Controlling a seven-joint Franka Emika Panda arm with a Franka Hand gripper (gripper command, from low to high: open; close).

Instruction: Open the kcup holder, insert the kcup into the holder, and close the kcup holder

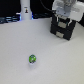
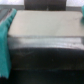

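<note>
- Nearest in the exterior view, the kcup [image 1: 32, 59] lies alone on the pale table [image 1: 20, 45], a small round pod, green with a touch of yellow, casting a faint shadow beneath it.
- Bare tabletop separates the pod from everything else; it is well apart from the arm and from the black unit.
- Farther back, toward the exterior view's right, stands the kcup holder [image 1: 61, 29], a black boxy unit with pale slot handles on its front. The picture is too blurred to tell whether a drawer is pulled out.
- The white robot arm [image 1: 64, 7] sits directly above the holder, and its gripper [image 1: 66, 19] hangs right at the holder's top edge. Whether the jaws are apart or together cannot be made out in this view.
- At the back, toward the exterior view's left, a tall white bottle-shaped object [image 1: 24, 11] stands upright against the dark background.
- In the wrist view, a flat pale surface [image 2: 42, 24] fills the upper half, with a dark glossy face [image 2: 42, 57] below it; both are heavily blurred.
- Teal fingers [image 2: 6, 42] show at both sides of the wrist view, set wide apart with the holder seen between them, though the blur hides the tips.
</note>
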